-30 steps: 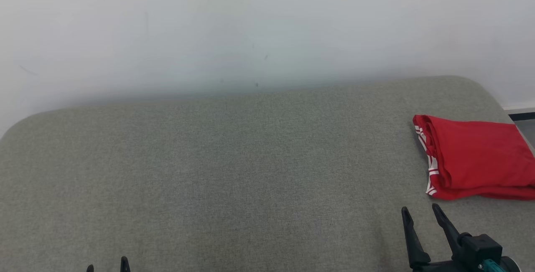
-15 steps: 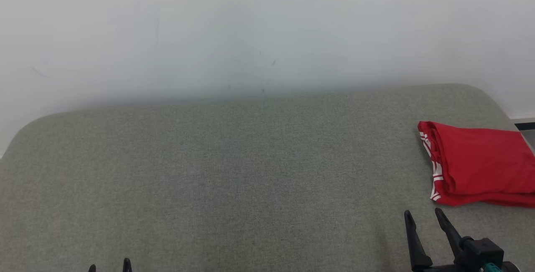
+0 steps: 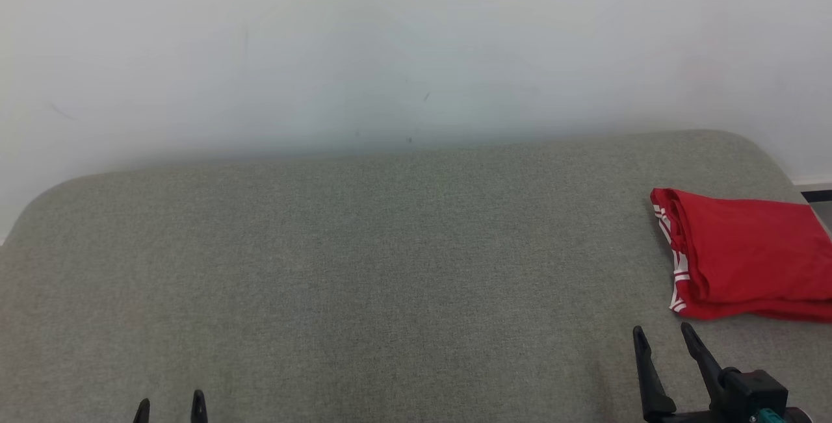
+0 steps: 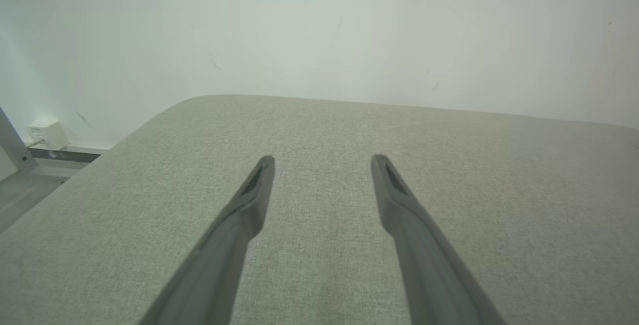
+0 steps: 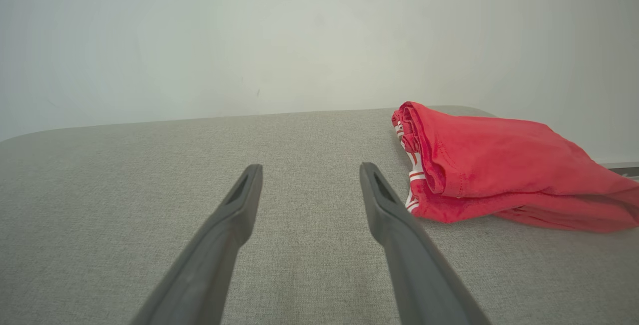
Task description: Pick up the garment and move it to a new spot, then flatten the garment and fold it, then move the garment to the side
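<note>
Garment (image 3: pixel 747 254): red, with white-striped trim along its left edge. It is shown folded into a compact stack at the right side of the grey padded surface (image 3: pixel 364 267), near the far right corner, and is partly cut off by the edge of the head view.

Right fingers (image 3: pixel 650 377): shown at the lower right, spread wide, with nothing held between them. Their tips are pointed up the view and are set just short of the garment's near edge, with a strip of grey fabric seen between. In the right wrist view the garment (image 5: pixel 499 165) is seen just beyond the right fingers (image 5: pixel 399 225).

Left fingers (image 3: pixel 198 410): shown by their tips at the lower left, well apart from the garment. In the left wrist view the left fingers (image 4: pixel 239 225) are seen spread wide over bare grey fabric, empty.

A white wall (image 3: pixel 416 39) is seen behind the surface.
</note>
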Available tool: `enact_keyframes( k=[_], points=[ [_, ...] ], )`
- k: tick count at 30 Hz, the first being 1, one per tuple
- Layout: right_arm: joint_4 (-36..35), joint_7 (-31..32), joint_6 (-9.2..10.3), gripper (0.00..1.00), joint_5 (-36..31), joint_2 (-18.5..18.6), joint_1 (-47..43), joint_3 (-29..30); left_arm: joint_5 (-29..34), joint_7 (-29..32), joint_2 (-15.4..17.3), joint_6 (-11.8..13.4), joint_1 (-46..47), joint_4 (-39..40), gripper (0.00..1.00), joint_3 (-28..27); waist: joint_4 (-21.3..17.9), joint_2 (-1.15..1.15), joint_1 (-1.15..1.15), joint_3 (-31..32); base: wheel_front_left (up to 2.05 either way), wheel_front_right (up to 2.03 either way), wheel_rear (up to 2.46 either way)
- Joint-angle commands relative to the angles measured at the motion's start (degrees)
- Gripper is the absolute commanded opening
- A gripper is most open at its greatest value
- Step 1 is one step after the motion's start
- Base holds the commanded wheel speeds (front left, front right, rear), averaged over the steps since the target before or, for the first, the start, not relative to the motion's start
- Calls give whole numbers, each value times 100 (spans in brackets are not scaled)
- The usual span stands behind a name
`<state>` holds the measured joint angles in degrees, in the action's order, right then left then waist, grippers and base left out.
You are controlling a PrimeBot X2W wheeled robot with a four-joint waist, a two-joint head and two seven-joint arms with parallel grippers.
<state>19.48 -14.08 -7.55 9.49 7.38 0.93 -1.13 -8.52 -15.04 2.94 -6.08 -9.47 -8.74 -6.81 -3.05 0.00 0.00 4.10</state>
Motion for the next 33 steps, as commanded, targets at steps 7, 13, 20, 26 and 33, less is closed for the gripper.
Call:
enact_keyframes(
  k=[7,13,20,26,33],
  points=[
    [62,-6,15,100,12,-7,46,-46,108,-16,-9,-98,137,-15,100,-31,-3,0,0,-8,0,0,0],
    [91,-9,15,100,41,-21,69,-69,140,-16,-10,-114,133,-38,100,-50,-1,0,0,-14,0,0,0],
    [105,-16,15,100,66,0,92,-85,124,-16,-10,-137,154,-60,100,-91,5,0,0,-17,0,0,0],
    [101,5,15,100,54,-39,94,-100,73,-16,-10,-146,135,-73,100,-110,-5,0,0,-18,0,0,0],
    [90,3,15,100,67,-53,81,-115,78,-16,-10,-135,119,-80,100,-126,-1,0,0,-13,0,0,0]
  ],
)
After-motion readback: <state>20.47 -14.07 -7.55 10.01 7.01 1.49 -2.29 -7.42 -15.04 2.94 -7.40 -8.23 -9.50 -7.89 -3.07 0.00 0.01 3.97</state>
